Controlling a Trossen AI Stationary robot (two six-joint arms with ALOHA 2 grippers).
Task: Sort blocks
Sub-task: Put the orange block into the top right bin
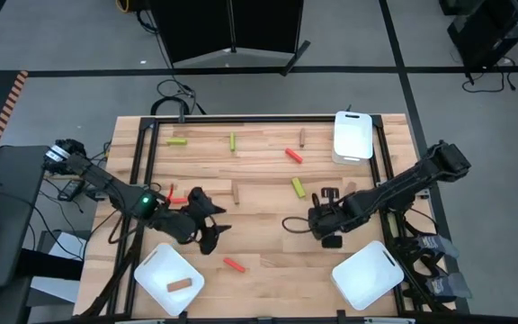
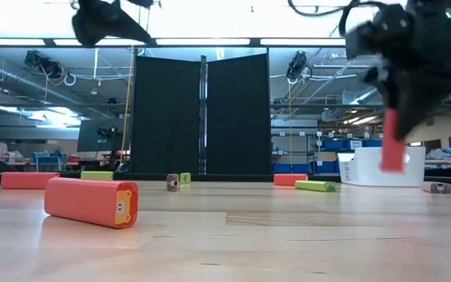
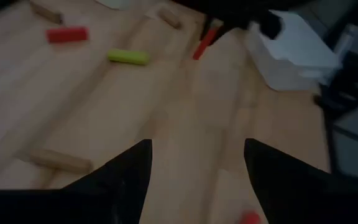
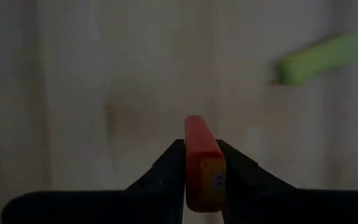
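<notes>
My right gripper (image 1: pixel 325 219) hangs over the table's middle right, shut on a red block (image 2: pixel 392 147). My left gripper (image 3: pixel 197 146) is open and holds nothing; it hovers over the near left part of the table (image 1: pixel 212 223). Loose blocks lie flat on the wood: yellow-green ones (image 1: pixel 179 141) (image 1: pixel 232 141) (image 1: pixel 299 187), red ones (image 1: pixel 293 156) (image 1: pixel 233 265), brown ones (image 1: pixel 302 138) (image 1: pixel 237 192). One brown block (image 1: pixel 179 284) lies in the near-left white tray (image 1: pixel 156 265). In the low view a red block (image 2: pixel 91 202) lies closest to the camera. My right gripper pinches the red block between its two fingers (image 4: pixel 173 165), which sit on the block's long side faces at its upper end (image 4: pixel 204 177). The fingers come from above, pointing down, along the block. The block hangs upright below them, its lower end (image 2: pixel 392 163) clear of the table.
White trays sit at the far right (image 1: pixel 352 135), near right (image 1: pixel 368 274) and near left. A black frame (image 1: pixel 151 135) runs along the table's left and far edges. Bare wood shows between the two grippers (image 1: pixel 268 225).
</notes>
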